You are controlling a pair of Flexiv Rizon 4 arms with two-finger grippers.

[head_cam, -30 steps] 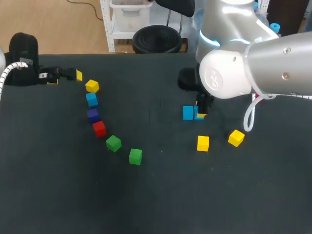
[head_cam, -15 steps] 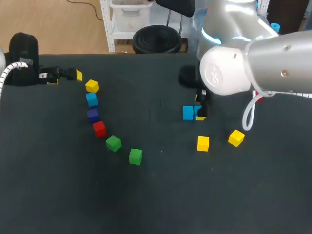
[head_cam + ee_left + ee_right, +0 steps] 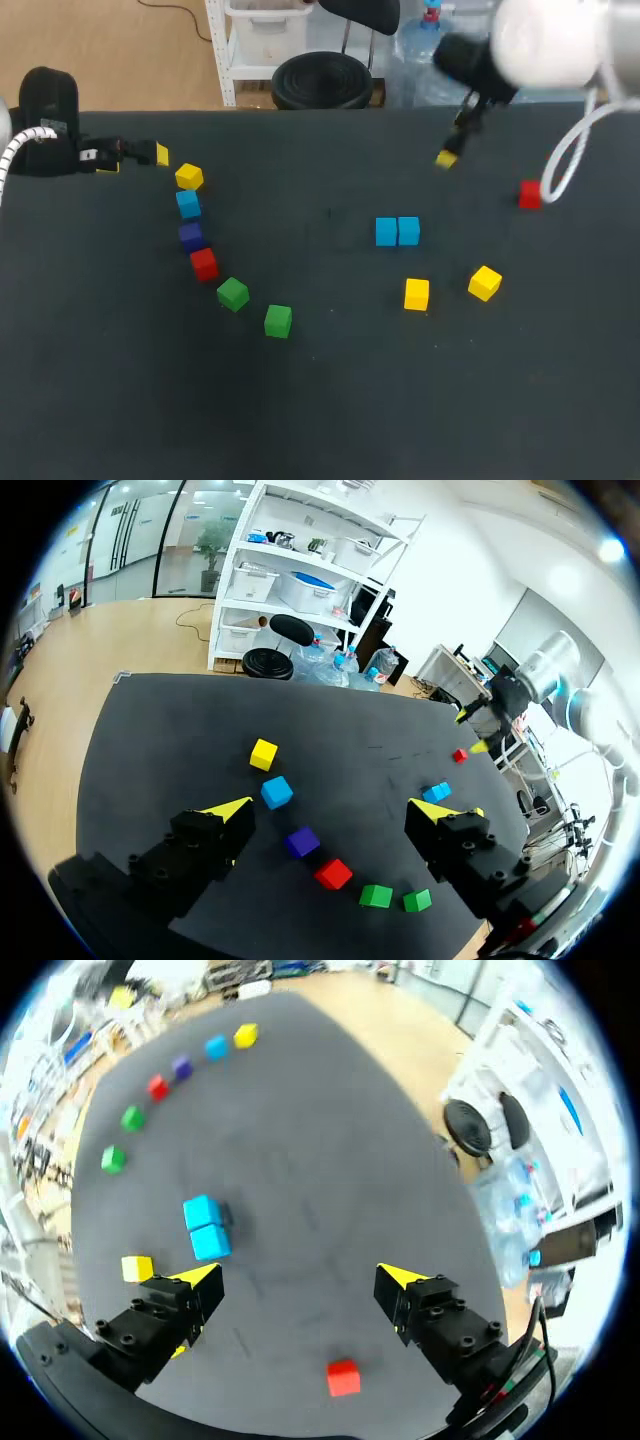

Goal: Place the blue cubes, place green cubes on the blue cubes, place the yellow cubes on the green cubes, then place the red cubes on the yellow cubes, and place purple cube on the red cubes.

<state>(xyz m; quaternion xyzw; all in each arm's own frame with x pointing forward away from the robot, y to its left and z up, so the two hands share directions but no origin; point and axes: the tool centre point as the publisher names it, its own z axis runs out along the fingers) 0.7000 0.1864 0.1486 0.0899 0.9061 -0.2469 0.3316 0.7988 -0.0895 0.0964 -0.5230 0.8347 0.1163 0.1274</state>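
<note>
Right end effector (image 3: 300, 1276) now well above blue cubes (image 3: 397, 231) on black table (image 3: 320, 400)

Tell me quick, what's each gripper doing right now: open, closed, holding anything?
Left gripper: open, holding nothing.
Right gripper: open, holding nothing.

Left hand (image 3: 335, 810), right hand (image 3: 298, 1276) — both spread.
</note>
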